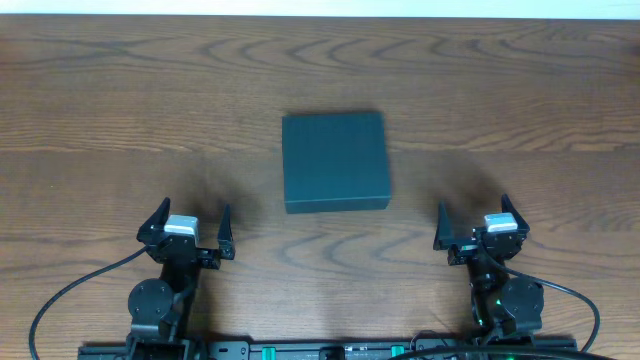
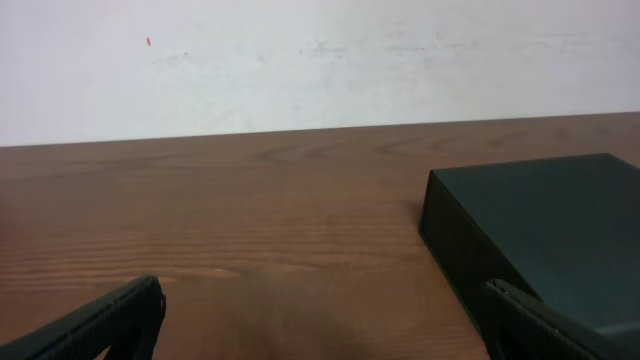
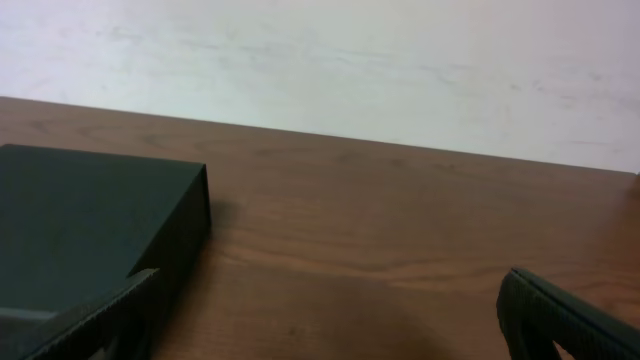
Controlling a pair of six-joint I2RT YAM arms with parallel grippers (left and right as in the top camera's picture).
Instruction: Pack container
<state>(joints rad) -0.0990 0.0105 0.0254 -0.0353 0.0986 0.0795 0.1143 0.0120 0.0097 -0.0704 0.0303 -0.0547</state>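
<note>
Wood-grain tabletop [image 1: 120, 90], closed container [image 1: 334, 162] central; left claw [image 1: 192, 220], right claw [image 1: 474, 214] at near edge, wide open, empty. Risk: shoving container sideways while opening.

A wooden table [image 1: 110, 110] of warm reddish-brown fills the overhead view, its grain running in long wavy bands and loops from side to side. Behind its far edge stands a plain white wall [image 2: 330, 60] (faintly scuffed and mottled in both wrist views). The left wrist view shows a tiny red speck [image 2: 148, 41] high on it, toward the left.
</note>
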